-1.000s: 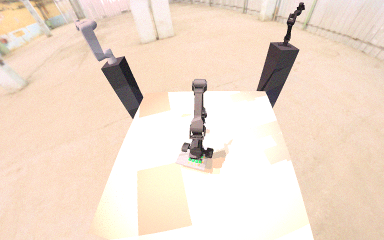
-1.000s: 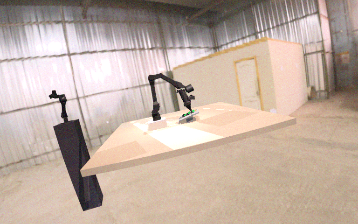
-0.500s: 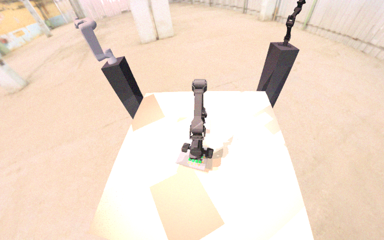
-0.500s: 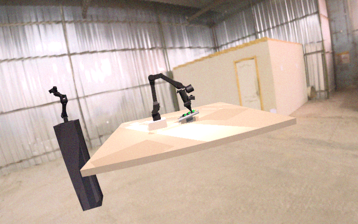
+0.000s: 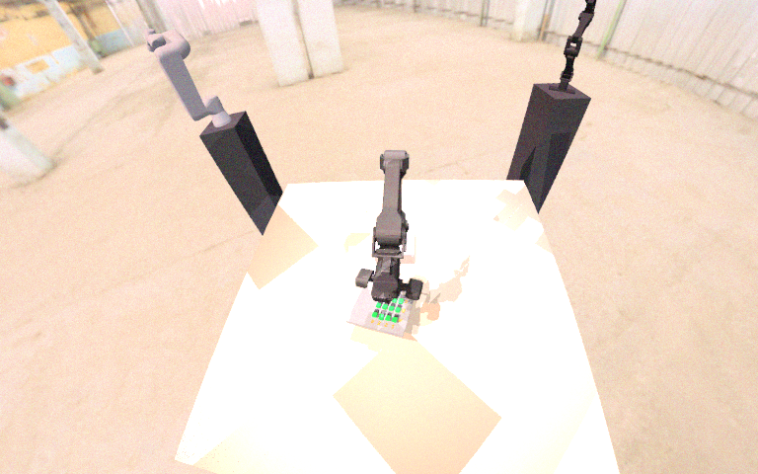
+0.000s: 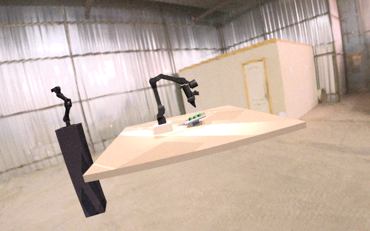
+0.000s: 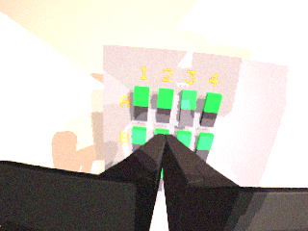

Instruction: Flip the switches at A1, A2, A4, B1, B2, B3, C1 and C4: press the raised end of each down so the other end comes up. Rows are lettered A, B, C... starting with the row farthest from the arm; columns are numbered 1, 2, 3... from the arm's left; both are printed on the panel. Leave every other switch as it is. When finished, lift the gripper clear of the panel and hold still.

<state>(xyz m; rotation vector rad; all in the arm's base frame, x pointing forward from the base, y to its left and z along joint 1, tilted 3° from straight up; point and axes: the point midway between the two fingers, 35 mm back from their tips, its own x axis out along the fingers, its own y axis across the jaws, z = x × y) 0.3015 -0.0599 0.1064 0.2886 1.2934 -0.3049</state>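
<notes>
The grey switch panel (image 5: 362,309) (image 6: 199,119) (image 7: 115,63) is tilted, with its far end higher. My gripper (image 6: 194,106) (image 7: 164,141) is shut and empty, raised clear above the panel. In the wrist view, switches A1 (image 7: 141,97), A2 (image 7: 166,99), A3 (image 7: 188,100) and A4 (image 7: 212,102) show green far parts and dark near parts. A3 looks paler green than its neighbours. B1 (image 7: 139,136), B2, B3 (image 7: 184,139) and B4 (image 7: 205,141) show partly. The fingers hide nearly all of row C there. Which ends are raised is hard to tell.
The arm's white base block (image 6: 163,128) stands behind the panel's near side. A grey arm (image 5: 182,78) and a black arm (image 5: 570,49) (image 6: 67,102) stand on dark pedestals (image 5: 237,167) (image 5: 550,128) beyond the table. Sharp light and shadow patches cross the table.
</notes>
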